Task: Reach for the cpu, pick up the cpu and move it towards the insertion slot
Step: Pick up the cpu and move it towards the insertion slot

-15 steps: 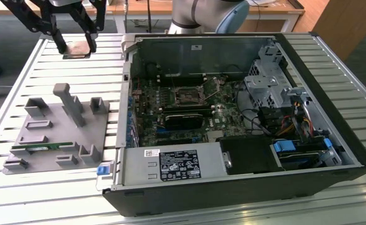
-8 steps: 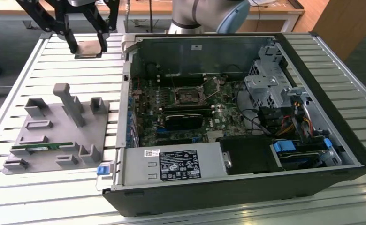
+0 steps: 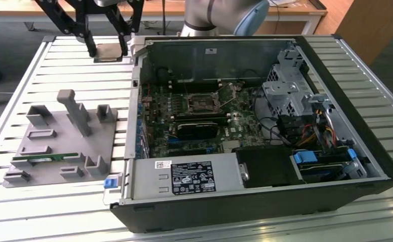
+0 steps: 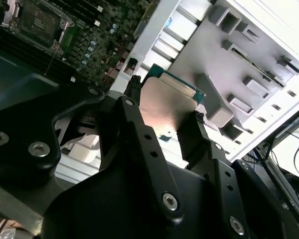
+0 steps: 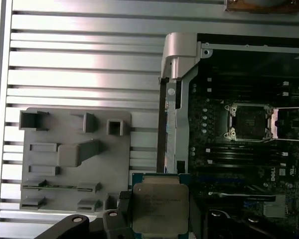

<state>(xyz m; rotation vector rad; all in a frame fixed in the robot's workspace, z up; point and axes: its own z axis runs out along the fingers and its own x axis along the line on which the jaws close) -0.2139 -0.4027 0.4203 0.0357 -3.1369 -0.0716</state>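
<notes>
One black two-fingered gripper [image 3: 108,49] hangs above the slatted aluminium worktop [image 3: 62,65], just outside the far corner of the open black computer case [image 3: 357,146] on the exterior view's left. Its fingers [image 4: 139,144] are pressed in against opposite edges of the cpu [image 5: 159,209], a flat square chip with a silvery metal top on a green rim. The chip is clear of the worktop, held level between the fingertips. In the second wrist view the cpu [image 4: 165,107] shows its pale metal face tilted toward the camera, the green edge visible at its far side.

The insertion slot [image 3: 201,103], a small dark square socket framed in silvery metal, sits on the green circuit board [image 3: 244,131] inside the case, toward the case's back wall. Its hinged metal frame appears swung open beside it in the first wrist view [image 5: 249,119]. The cpu is well apart from the slot, with the case's grey metal side wall [image 5: 177,99] between them.

On the worktop, beside the case on the exterior view's left, lies a grey moulded holder tray [image 3: 62,143] with upright posts and pockets. A thin green memory stick [image 3: 45,158] rests in one of its near slots.
</notes>
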